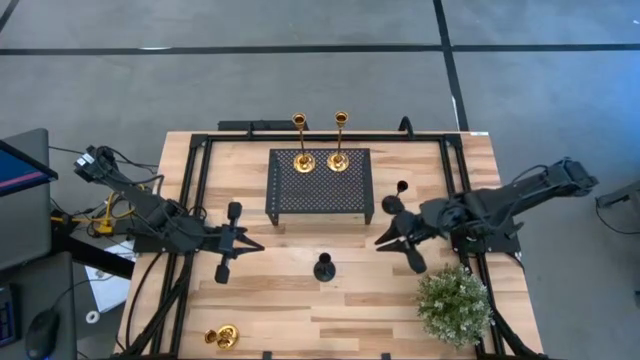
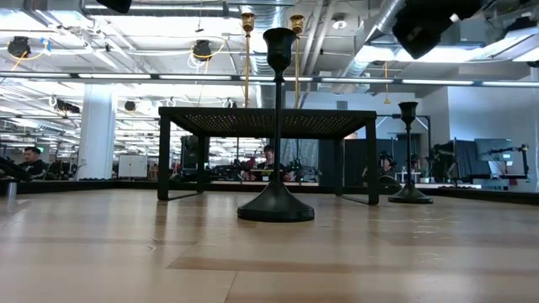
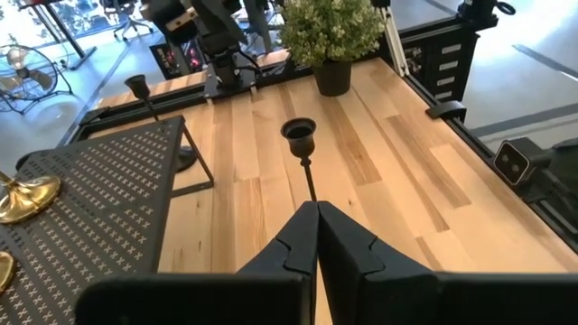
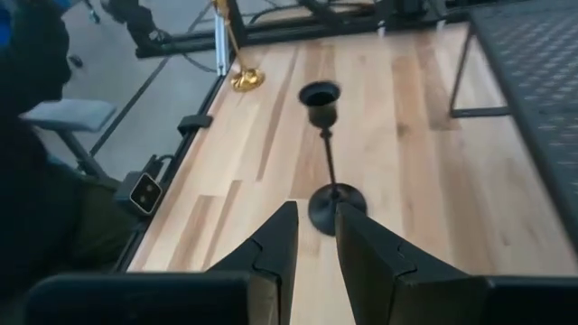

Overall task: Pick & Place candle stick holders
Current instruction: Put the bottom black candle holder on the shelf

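Two gold holders (image 1: 320,142) upright on stand (image 1: 320,190); black holder (image 1: 324,267) mid-table.

Pale wood-plank bench (image 1: 300,310) framed by black rails. Black perforated stand (image 1: 321,182) toward the far middle, four legs planted on the planks, top dotted with holes; seen level as a dark low platform (image 2: 268,118) on slim legs. Green bushy plant (image 1: 455,305) in a dark pot at the near right corner, leaves spilling over the rim. Grey floor around, crossed by dark lines. Monitor (image 1: 22,168) off the left edge. Beyond, an open workroom with seated people (image 2: 34,156) and ceiling ducts.
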You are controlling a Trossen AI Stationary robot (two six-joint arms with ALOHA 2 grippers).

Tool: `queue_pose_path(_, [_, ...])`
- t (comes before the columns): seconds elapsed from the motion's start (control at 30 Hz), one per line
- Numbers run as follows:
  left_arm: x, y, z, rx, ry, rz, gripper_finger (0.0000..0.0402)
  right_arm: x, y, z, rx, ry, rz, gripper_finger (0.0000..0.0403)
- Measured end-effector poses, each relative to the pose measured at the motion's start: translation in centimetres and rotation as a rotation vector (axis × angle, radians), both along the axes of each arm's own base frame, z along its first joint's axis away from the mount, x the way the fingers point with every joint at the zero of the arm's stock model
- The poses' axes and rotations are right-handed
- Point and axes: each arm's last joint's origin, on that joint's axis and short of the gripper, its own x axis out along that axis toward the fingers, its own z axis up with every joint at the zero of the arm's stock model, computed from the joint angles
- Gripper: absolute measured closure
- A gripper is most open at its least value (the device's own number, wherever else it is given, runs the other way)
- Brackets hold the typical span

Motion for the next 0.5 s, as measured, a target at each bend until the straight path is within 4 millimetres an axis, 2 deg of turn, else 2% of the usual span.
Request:
queue_pose_path(0.17, [0.0, 0.0, 0.0, 0.001, 0.002, 0.0, 0.0392, 1.9, 0.8, -1.5, -0.016, 0.023, 0.009, 0.0333])
queue_pose_path(0.5, [0.0, 0.0, 0.0, -0.002, -0.003, 0.0, 0.0392, 5.9, 2.0, -4.3, -0.037, -0.041, 0.005, 0.0333])
